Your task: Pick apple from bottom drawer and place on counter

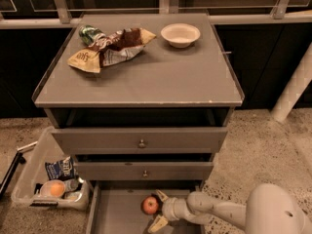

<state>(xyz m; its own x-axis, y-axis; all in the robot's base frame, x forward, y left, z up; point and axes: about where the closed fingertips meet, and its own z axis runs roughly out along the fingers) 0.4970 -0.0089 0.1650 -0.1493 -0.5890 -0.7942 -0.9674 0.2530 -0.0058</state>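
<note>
A small red apple (150, 205) lies on the floor of the pulled-out bottom drawer (117, 213), near its middle. My gripper (159, 210) reaches in from the right at drawer level, open, one finger (161, 195) behind the apple and the other (158, 224) in front of it, so the apple sits between them. The grey counter (161, 74) spreads above, with a chipped front edge.
Crumpled snack bags (109, 48) and a green can (90, 33) lie at the counter's back left, a white bowl (180, 34) at back right. Two knobbed drawers (141, 143) hang above the open one. A clear bin (48, 184) with an orange fruit sits on the floor at left.
</note>
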